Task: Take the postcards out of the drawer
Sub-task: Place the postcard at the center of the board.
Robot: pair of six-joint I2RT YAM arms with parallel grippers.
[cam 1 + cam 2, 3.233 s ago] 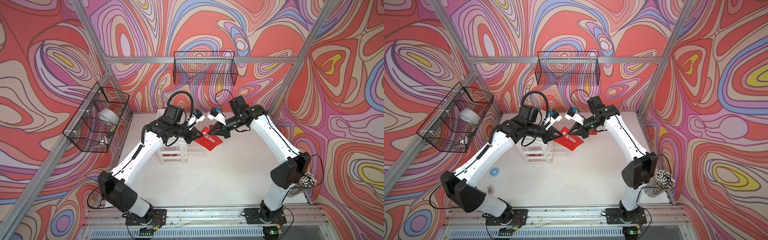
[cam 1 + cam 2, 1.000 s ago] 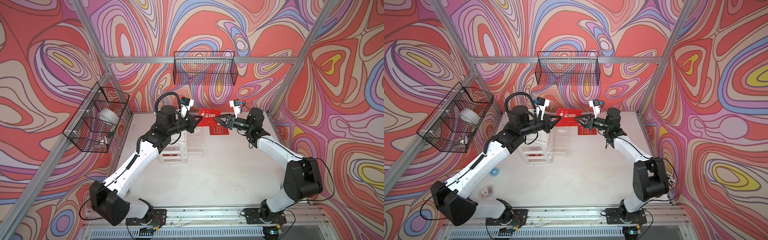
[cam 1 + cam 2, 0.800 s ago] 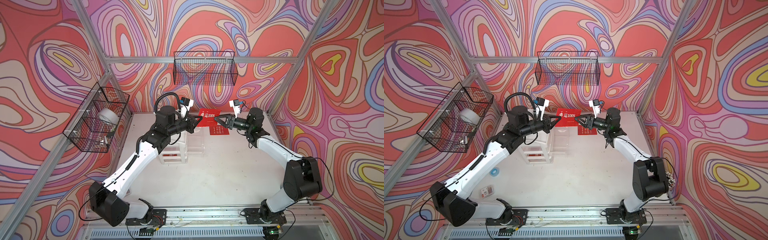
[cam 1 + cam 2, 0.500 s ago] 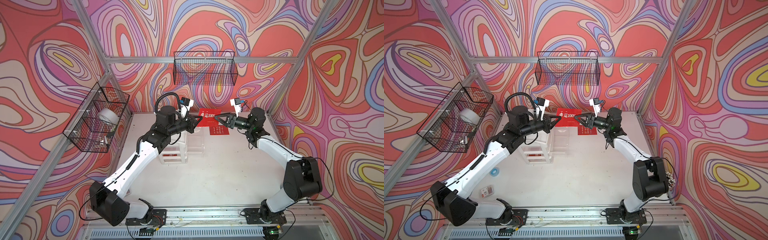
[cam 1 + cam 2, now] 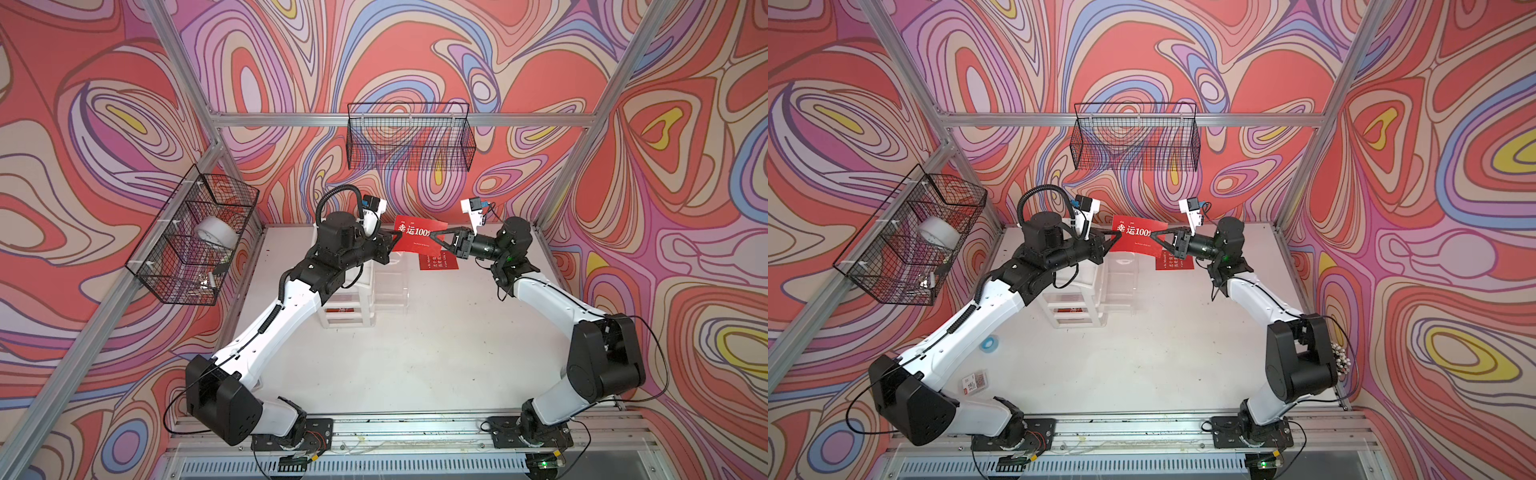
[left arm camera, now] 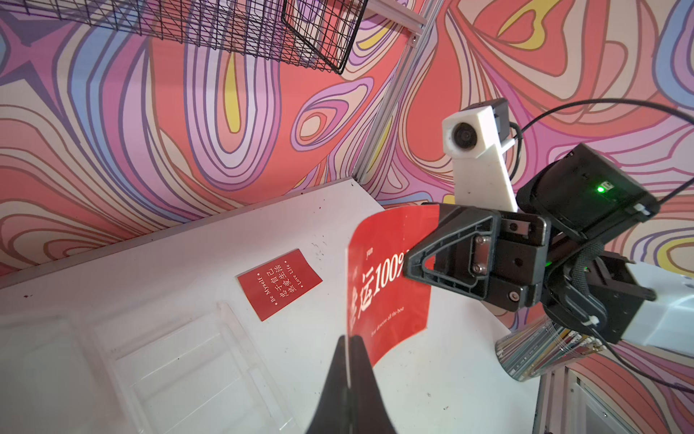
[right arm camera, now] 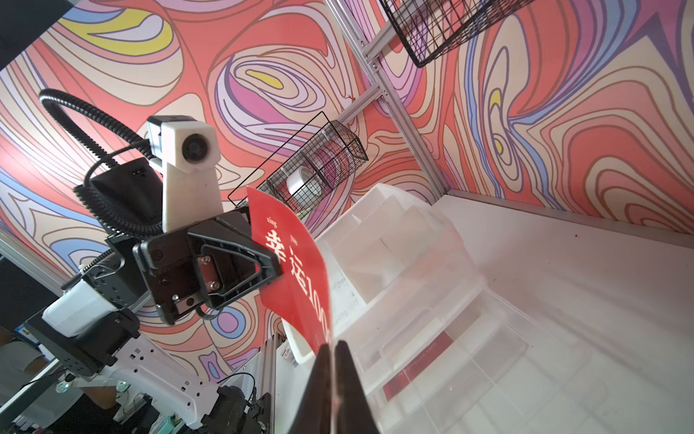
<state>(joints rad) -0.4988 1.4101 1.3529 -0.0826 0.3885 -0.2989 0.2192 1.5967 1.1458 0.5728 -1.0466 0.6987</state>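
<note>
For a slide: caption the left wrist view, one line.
Left tool and right tool pinch opposite edges of a red rectangular "100%" postcard; a second red postcard lies on the white table.

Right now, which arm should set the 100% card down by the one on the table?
Probably right: the right gripper grips the 100% card, and the loose card lies nearer it.

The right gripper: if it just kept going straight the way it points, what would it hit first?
The right gripper is shut on the red 100% postcard; going on, it would push that card and, beyond it, probably meet the left gripper, which pinches the opposite edge.
</note>
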